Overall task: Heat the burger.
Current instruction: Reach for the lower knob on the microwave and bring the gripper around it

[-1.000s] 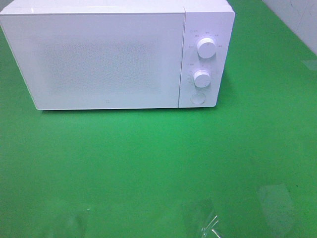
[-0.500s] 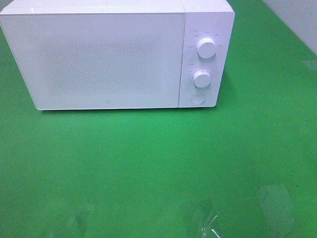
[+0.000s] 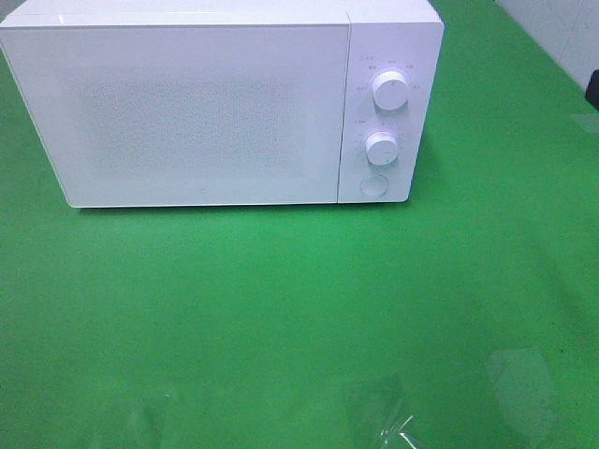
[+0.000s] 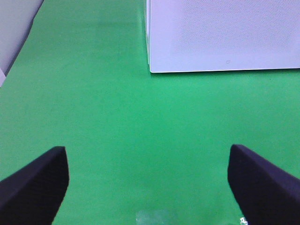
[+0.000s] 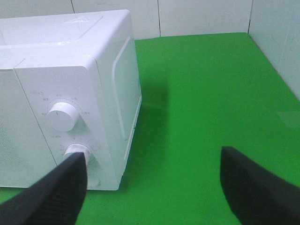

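We hold the left gripper (image 4: 147, 183) and right gripper (image 5: 152, 187) wide open and empty, see the burger in none of the 3 views, and have the right one well clear of the lower knob (image 5: 77, 151) of the microwave (image 3: 201, 112).

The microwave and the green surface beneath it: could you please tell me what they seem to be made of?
Microwave: smooth white casing, likely painted metal or plastic, with soft glare; its door shows a fine dotted mesh. Green surface: flat, even colour, possibly a mat or cloth; texture too blurred to tell.
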### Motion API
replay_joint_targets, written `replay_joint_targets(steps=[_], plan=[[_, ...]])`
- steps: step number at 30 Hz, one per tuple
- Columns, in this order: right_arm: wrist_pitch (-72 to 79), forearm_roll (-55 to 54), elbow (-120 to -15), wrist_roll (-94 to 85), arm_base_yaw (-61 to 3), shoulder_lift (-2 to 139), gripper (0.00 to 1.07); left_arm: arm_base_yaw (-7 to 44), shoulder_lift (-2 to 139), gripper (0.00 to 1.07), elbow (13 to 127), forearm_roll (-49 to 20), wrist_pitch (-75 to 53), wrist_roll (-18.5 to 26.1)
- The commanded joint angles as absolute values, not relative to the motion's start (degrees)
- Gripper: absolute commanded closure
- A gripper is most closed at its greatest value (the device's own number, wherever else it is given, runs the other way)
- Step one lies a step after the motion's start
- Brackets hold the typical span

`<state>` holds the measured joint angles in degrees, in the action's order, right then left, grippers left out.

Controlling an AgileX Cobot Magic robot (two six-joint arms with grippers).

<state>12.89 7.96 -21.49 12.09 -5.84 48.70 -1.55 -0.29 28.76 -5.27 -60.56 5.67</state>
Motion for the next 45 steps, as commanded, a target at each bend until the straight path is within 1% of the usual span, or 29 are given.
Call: replay_joint_targets(steps=[1, 4, 9, 14, 15, 17, 18, 19, 20, 21, 22, 23, 24, 26, 29, 30, 31, 32, 33, 34, 35, 36, 38, 41, 45], plan=[[20.40, 7.16, -21.37, 12.49, -5.61, 53.63, 0.32, -1.78, -1.55, 0.22, 28.65, -5.73, -59.76, 5.73], [24.75, 6.59, -21.37, 12.15, -5.61, 56.95, 0.32, -1.78, -1.55, 0.22, 28.65, -5.73, -59.76, 5.73], [26.64, 6.25, -21.37, 10.49, -5.61, 60.79, 0.32, -1.78, -1.55, 0.22, 28.65, -5.73, -59.76, 5.73], [28.93, 1.55, -21.37, 7.16, -5.61, 65.20, 0.32, -1.78, -1.55, 0.22, 28.65, -5.73, -59.76, 5.73], [31.40, -0.63, -21.37, 5.21, -5.67, 66.46, 0.32, -1.78, -1.55, 0.22, 28.65, -5.73, -59.76, 5.73], [32.37, -1.83, -21.37, 3.90, -6.36, 66.92, 0.32, -1.78, -1.55, 0.22, 28.65, -5.73, -59.76, 5.73], [34.89, -5.21, -21.37, 0.00, -8.14, 67.90, 0.32, -1.78, -1.55, 0.22, 28.65, -5.73, -59.76, 5.73], [34.89, -5.21, -21.37, 0.00, -8.14, 67.90, 0.32, -1.78, -1.55, 0.22, 28.65, -5.73, -59.76, 5.73], [37.59, -10.43, -21.37, -6.02, -11.57, 69.50, 0.32, -1.78, -1.55, 0.22, 28.65, -5.73, -59.76, 5.73], [38.85, -12.61, -21.37, -8.25, -13.12, 70.13, 0.32, -1.78, -1.55, 0.22, 28.65, -5.73, -59.76, 5.73], [38.85, -12.61, -21.37, -8.25, -13.12, 70.13, 0.32, -1.78, -1.55, 0.22, 28.65, -5.73, -59.76, 5.73], [41.42, -17.88, -21.37, -13.35, -17.07, 71.91, 0.32, -1.78, -1.55, 0.22, 28.65, -5.73, -59.76, 5.73], [41.42, -17.88, -21.37, -13.35, -17.07, 71.91, 0.32, -1.78, -1.55, 0.22, 28.65, -5.73, -59.76, 5.73], [48.24, -27.56, -21.37, -19.48, -24.24, 76.03, 0.32, -1.78, -1.55, 0.22, 28.65, -5.73, -59.76, 5.73], [50.02, -29.45, -21.37, -20.23, -25.73, 77.01, 0.32, -1.78, -1.55, 0.22, 28.65, -5.73, -59.76, 5.73], [53.57, -33.63, -21.37, -21.60, -29.39, 78.95, 0.32, -1.78, -1.55, 0.22, 28.65, -5.73, -59.76, 5.73], [53.57, -33.63, -21.37, -21.60, -29.39, 78.95, 0.32, -1.78, -1.55, 0.22, 28.65, -5.73, -59.76, 5.73], [56.26, -37.07, -21.37, -21.94, -32.89, 80.39, 0.32, -1.78, -1.55, 0.22, 28.65, -5.73, -59.76, 5.73], [57.35, -38.45, -21.37, -21.94, -34.32, 81.02, 0.32, -1.78, -1.55, 0.22, 28.65, -5.73, -59.76, 5.73], [57.35, -38.45, -21.37, -21.94, -34.32, 81.02, 0.32, -1.78, -1.55, 0.22, 28.65, -5.73, -59.76, 5.73], [59.42, -41.83, -21.49, -21.94, -37.47, 82.62, 0.32, -1.78, -1.55, 0.22, 28.65, -5.73, -59.76, 5.73], [59.42, -41.83, -21.49, -21.94, -37.47, 82.62, 0.32, -1.78, -1.55, 0.22, 28.65, -5.73, -59.76, 5.73], [62.97, -47.33, -21.49, -21.83, -42.23, 85.71, 0.32, -1.78, -1.55, 0.22, 28.65, -5.73, -59.76, 5.73], [63.88, -48.30, -21.49, -21.83, -43.49, 86.52, 0.32, -1.78, -1.55, 0.22, 28.65, -5.73, -59.76, 5.73], [66.69, -49.16, -21.49, -21.31, -47.73, 91.04, 0.32, -1.78, -1.55, 0.22, 28.65, -5.73, -59.76, 5.73]])
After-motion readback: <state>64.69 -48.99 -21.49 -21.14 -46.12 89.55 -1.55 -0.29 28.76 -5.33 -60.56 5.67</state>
